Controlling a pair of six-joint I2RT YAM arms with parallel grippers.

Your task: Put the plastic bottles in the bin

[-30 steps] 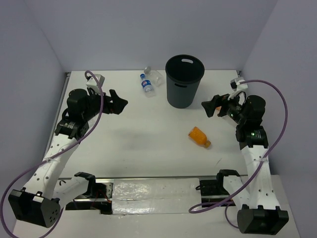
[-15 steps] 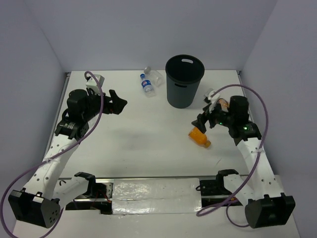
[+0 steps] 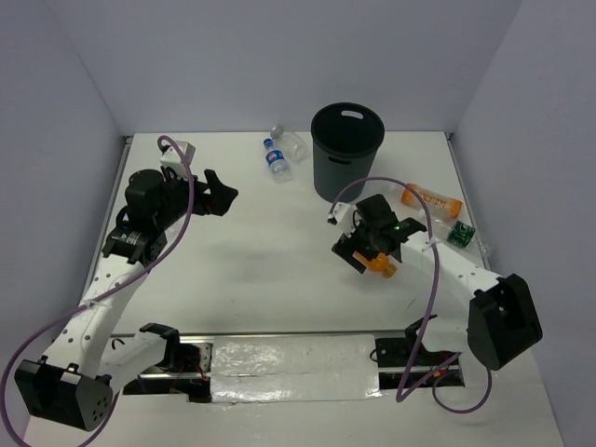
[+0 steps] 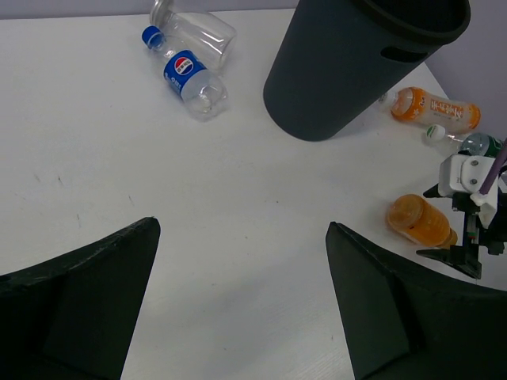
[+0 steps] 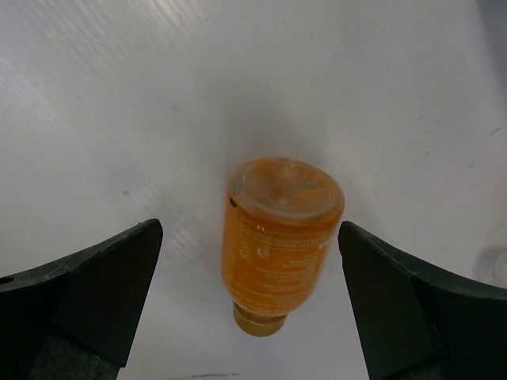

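The dark grey bin (image 3: 347, 149) stands at the back centre; it also shows in the left wrist view (image 4: 356, 63). A small orange bottle (image 5: 281, 241) lies on the table between the open fingers of my right gripper (image 5: 249, 228), base toward the camera, untouched. From above, the right gripper (image 3: 363, 250) hovers over this bottle (image 3: 381, 264). A clear bottle with a blue label (image 3: 276, 160) and a clear bottle with a pale cap (image 3: 290, 140) lie left of the bin. My left gripper (image 3: 223, 194) is open and empty, well short of them.
A clear bottle with an orange label (image 3: 431, 200) lies right of the bin, and a small green-labelled item (image 3: 460, 234) lies near the right edge. The right arm's cable loops over the table beside the bin. A metal rail runs along the near edge.
My right arm has swung left and down from the right edge until its open gripper is over the orange bottle. This uncovered the orange-labelled bottle and green item. The left arm has not moved.
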